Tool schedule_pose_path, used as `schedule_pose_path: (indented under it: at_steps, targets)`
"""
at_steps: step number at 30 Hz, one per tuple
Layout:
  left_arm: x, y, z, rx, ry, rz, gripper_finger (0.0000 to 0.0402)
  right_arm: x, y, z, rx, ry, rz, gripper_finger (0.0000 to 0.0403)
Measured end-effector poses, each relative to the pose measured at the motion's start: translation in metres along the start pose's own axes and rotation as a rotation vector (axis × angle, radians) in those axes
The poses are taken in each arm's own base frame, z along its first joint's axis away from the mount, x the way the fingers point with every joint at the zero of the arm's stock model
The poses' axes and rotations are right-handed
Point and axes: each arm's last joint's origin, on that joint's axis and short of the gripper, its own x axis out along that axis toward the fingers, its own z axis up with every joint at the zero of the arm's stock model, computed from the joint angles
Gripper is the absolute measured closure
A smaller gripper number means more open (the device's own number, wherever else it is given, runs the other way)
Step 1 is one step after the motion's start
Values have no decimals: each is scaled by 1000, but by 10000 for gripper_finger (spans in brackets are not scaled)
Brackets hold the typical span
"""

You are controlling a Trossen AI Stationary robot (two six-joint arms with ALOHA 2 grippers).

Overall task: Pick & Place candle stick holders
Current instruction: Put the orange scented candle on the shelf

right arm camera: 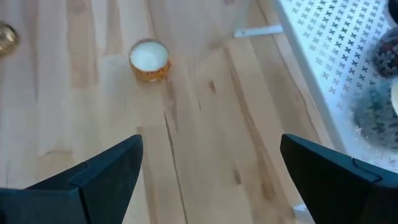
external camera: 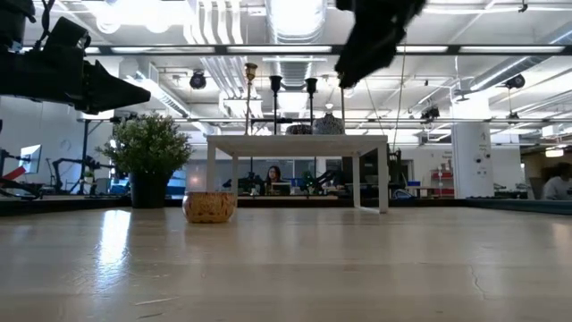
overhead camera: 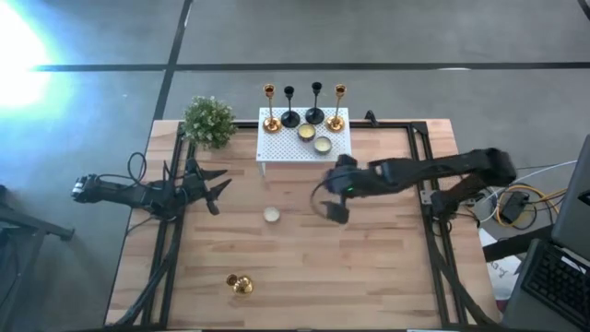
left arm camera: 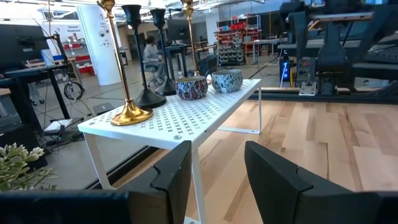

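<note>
Four candle stick holders stand upright on their round bases along the far edge of the white perforated rack [overhead camera: 304, 148]: gold [overhead camera: 270, 112], black [overhead camera: 289, 111], black [overhead camera: 315, 107] and gold [overhead camera: 337, 112]. The left wrist view shows the near gold one [left arm camera: 127, 93] and a black one [left arm camera: 146, 74]. A small shiny gold piece [overhead camera: 240, 284] lies on the table near its front edge. My right gripper [overhead camera: 334, 208] hangs open above the table in front of the rack, holding nothing. My left gripper [left arm camera: 217, 155] waits open and level at the table's left.
Two small bowls [overhead camera: 306, 132] [overhead camera: 323, 144] sit on the rack. A small round candle cup [overhead camera: 271, 215] stands on the table mid-way, in my right gripper's view [right arm camera: 149, 60]. A potted plant [overhead camera: 208, 120] stands at the far left corner.
</note>
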Motion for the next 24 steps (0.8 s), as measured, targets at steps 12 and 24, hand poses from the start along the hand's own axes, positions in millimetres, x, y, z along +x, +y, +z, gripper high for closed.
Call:
schedule_pose_path:
  at_steps: [12,24]
  targets:
    - [0,0,0,0,0,0,248,13,-44,-104,42,-359,51,51]
    - [0,0,0,1,1,-1,248,13,-68,-188,40,-619,74,110]
